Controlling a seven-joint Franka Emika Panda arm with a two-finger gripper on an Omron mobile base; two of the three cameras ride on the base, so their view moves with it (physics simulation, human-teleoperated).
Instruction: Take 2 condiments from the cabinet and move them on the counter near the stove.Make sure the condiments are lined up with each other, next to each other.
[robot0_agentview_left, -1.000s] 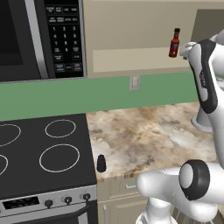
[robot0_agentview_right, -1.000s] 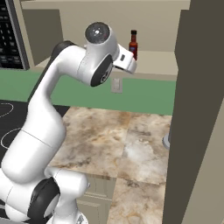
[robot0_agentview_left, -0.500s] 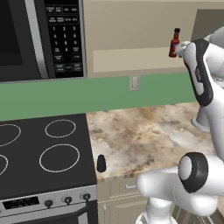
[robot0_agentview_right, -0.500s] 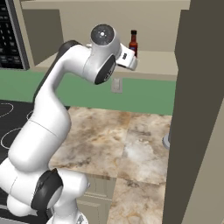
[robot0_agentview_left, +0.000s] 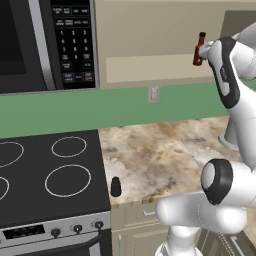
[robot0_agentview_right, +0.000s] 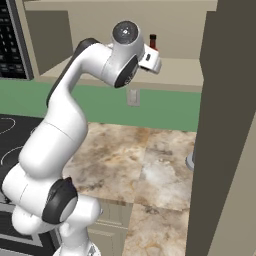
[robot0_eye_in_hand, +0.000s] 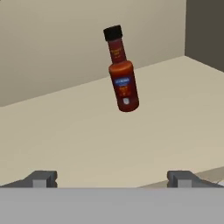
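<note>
Red-brown sauce bottle (robot0_eye_in_hand: 122, 74) stands on the shelf (robot0_eye_in_hand: 87, 140) — end effector (robot0_eye_in_hand: 112, 178) spread wide, arm-hidden elsewhere.

Cabinet shelf and counter, each bearing one condiment.

The pale shelf (robot0_eye_in_hand: 87, 135) of the cabinet carries the red-brown sauce bottle (robot0_eye_in_hand: 122, 72), standing alone near the tan back panel (robot0_eye_in_hand: 52, 48). Below, the mottled counter (robot0_agentview_left: 165, 155) holds the black shaker (robot0_agentview_left: 116, 187) at its front edge, just beside the stove (robot0_agentview_left: 50, 175), and a grey round base (robot0_agentview_left: 229, 141) well apart from the stove.

Red-brown sauce bottle (robot0_eye_in_hand: 123, 74), black cap, label possibly blue; black shaker (robot0_agentview_left: 116, 186); mottled beige-brown counter (robot0_agentview_left: 165, 155).
</note>
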